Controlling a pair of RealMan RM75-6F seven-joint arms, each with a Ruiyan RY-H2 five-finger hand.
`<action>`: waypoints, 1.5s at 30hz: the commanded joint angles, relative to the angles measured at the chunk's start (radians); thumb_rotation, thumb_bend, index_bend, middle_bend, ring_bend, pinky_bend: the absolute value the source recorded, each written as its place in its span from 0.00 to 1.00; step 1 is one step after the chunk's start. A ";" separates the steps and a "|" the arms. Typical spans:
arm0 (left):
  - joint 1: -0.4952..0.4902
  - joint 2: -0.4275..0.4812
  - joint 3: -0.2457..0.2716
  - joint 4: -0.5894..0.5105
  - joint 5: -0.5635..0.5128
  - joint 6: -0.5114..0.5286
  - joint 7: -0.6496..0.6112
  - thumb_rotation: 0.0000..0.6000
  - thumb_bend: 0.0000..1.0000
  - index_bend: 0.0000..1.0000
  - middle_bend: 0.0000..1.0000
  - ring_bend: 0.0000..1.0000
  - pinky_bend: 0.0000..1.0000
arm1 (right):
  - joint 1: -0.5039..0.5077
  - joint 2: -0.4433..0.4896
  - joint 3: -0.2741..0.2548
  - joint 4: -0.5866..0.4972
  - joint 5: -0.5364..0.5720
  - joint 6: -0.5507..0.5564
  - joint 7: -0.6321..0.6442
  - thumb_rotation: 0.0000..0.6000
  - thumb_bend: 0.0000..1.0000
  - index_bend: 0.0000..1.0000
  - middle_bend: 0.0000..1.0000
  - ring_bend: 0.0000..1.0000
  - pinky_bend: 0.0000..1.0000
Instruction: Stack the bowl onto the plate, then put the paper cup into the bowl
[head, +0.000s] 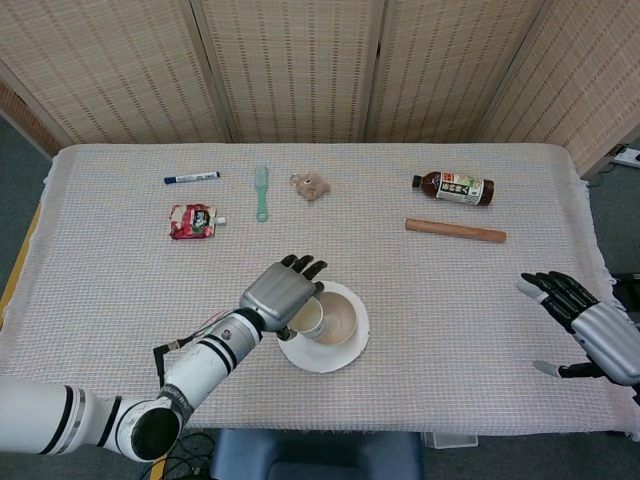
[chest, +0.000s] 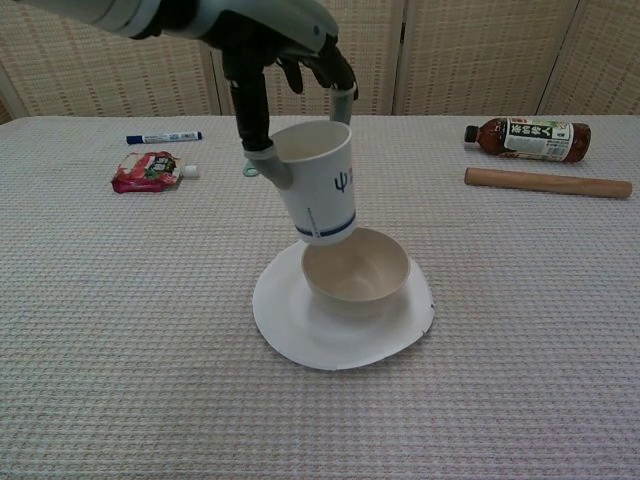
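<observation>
My left hand (chest: 290, 45) grips the paper cup (chest: 318, 181), tilted, just above the bowl (chest: 356, 270) on the plate (chest: 300, 330). My right hand (head: 580, 320) hovers with fingers spread, empty.

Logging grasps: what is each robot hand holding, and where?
Left robot hand holds the paper cup by its upper wall near the rim; right robot hand holds nothing.

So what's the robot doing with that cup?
The robot's left hand holds a paper cup, tilted, just above the near-left edge of the bowl. The bowl already sits on the white plate, so the cup looks ready to go in but is not yet set down. The right hand holds nothing, fingers apart, off at the table's far right.
</observation>
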 joint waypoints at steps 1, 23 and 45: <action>-0.038 -0.066 0.009 0.047 0.003 0.028 0.017 1.00 0.26 0.43 0.09 0.00 0.15 | -0.001 -0.005 0.000 0.016 0.005 0.001 0.016 1.00 0.00 0.00 0.00 0.00 0.00; -0.085 -0.295 0.064 0.302 0.069 -0.010 0.017 1.00 0.26 0.43 0.09 0.00 0.15 | -0.010 -0.042 -0.005 0.123 0.029 0.009 0.098 1.00 0.00 0.00 0.00 0.00 0.00; -0.007 -0.372 0.112 0.409 0.219 -0.034 -0.053 1.00 0.26 0.43 0.10 0.00 0.15 | -0.004 -0.030 -0.014 0.097 0.038 -0.025 0.083 1.00 0.00 0.00 0.00 0.00 0.00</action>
